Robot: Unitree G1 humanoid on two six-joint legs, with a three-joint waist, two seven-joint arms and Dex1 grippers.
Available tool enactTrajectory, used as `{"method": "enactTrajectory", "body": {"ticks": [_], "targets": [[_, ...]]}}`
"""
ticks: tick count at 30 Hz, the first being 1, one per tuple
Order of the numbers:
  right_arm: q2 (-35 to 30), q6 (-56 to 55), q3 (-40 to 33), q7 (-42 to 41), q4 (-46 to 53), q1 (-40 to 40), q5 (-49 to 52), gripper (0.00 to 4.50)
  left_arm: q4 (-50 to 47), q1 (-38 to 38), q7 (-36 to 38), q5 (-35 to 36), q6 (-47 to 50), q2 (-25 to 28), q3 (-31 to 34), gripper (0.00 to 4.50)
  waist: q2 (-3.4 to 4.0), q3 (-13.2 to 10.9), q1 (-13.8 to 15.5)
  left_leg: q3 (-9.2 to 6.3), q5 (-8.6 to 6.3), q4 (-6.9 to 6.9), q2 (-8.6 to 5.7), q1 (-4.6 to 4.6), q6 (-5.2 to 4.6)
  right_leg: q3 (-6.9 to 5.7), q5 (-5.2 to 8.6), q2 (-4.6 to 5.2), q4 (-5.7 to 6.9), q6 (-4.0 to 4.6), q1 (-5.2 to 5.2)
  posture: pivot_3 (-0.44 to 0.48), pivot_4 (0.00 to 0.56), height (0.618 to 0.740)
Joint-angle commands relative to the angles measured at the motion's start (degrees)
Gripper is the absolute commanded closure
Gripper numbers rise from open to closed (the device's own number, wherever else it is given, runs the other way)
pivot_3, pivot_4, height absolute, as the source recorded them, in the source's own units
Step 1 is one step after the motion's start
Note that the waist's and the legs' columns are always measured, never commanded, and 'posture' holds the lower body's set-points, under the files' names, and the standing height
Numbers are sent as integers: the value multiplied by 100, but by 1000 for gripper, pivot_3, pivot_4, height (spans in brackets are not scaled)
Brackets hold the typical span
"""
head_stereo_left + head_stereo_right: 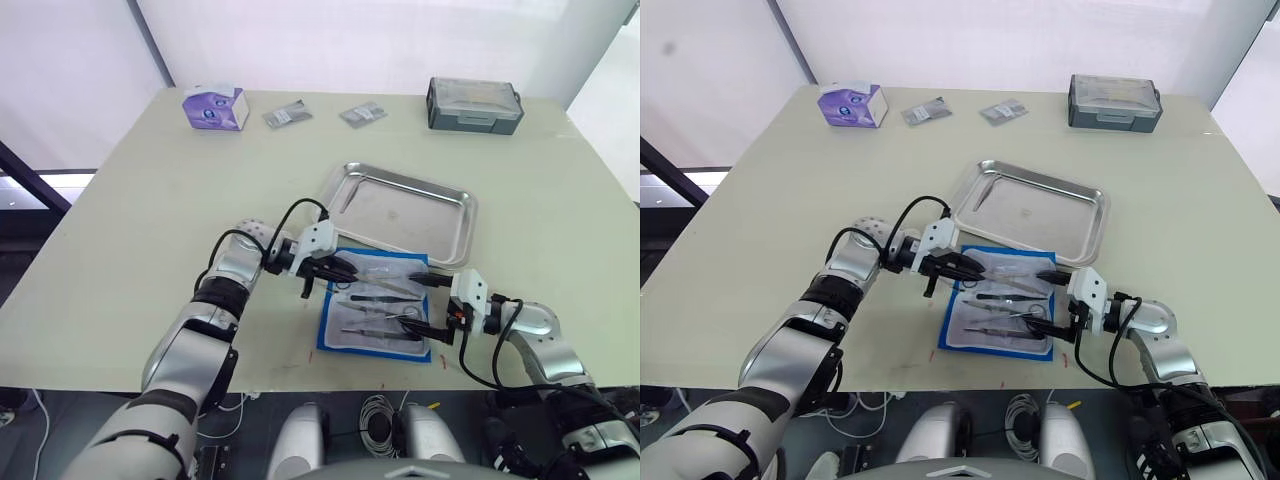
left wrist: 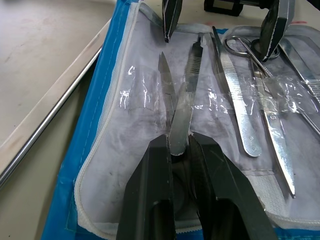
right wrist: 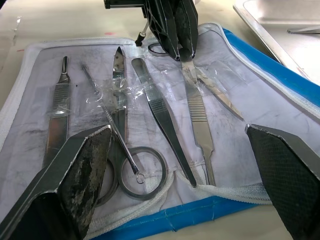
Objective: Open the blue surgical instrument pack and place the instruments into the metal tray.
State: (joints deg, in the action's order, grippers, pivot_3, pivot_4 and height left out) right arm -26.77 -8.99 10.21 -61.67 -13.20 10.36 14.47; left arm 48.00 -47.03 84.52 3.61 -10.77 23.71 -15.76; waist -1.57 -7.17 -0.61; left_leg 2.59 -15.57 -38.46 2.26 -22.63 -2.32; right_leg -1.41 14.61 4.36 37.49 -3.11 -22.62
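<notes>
Blue fabric edges the blue surgical instrument pack (image 1: 378, 306), which lies unfolded flat on the pale table (image 1: 120, 220), just near of the metal tray (image 1: 400, 210). Its lining is pale grey-white with a stitched white border, crossed by a crinkled clear plastic band that holds the instruments (image 3: 150, 107): slim silver tools, among them ring-handled scissors (image 3: 120, 125), ridged tweezers (image 3: 162, 122), a ridged scalpel handle and a thin wire probe with a tiny loop (image 3: 117, 135).

The left gripper (image 2: 179, 146) sits at the pack's left end, its black fingers pinched on the butt end of the ridged scalpel handle, which still lies under the plastic band. The right gripper (image 3: 185, 145) hovers at the pack's right end with its rough, textured fingers spread wide apart, holding nothing.

The tray is shallow, shiny stainless steel with rounded corners and a raised rim; one slim silver tool (image 1: 983, 195) lies in its left part. At the table's far edge stand a grey lidded box (image 1: 474, 104) and a purple-and-white carton (image 1: 214, 107).
</notes>
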Motion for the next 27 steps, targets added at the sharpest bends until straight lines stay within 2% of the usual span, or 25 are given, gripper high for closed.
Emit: {"method": "enactTrajectory", "body": {"ticks": [1,13,20,22,23,26,27], "targets": [[-20,242,274,33,-317,-241,-368,0,-41,-113,37,130,-50,26,220,4428,0,0,0,0,0,0,0,0,0,0,0,0,0,0,0,0,150,727],[-22,250,276,32,-308,-248,-365,0,-363,-15,420,273,-54,-6,273,4428,0,-1,-1,0,0,0,0,-1,0,0,0,0,0,0,-1,0,150,727],[-29,250,275,25,-302,-249,-364,0,-462,11,547,274,251,19,278,4428,0,-1,-1,0,0,0,0,-2,0,0,0,0,0,0,-1,0,150,727],[-29,251,275,25,-302,-246,-364,0,-453,-7,522,275,331,28,299,3423,0,-1,-2,-1,0,0,0,-2,0,0,0,0,0,0,-1,0,150,727],[-29,251,276,24,-303,-244,-365,0,-454,-10,539,275,346,37,300,3196,0,-1,-2,-1,0,0,0,-2,0,0,0,0,0,0,-2,0,150,727],[-30,249,276,25,-304,-241,-369,0,-460,-13,567,293,366,60,311,1745,0,-1,-1,-1,0,0,0,-2,0,0,0,0,0,0,-1,0,150,727],[-31,249,277,25,-304,-241,-370,0,-463,-15,570,301,356,68,317,1405,0,-1,-2,-2,0,0,0,-2,0,0,0,0,0,0,-2,0,150,727]]}}
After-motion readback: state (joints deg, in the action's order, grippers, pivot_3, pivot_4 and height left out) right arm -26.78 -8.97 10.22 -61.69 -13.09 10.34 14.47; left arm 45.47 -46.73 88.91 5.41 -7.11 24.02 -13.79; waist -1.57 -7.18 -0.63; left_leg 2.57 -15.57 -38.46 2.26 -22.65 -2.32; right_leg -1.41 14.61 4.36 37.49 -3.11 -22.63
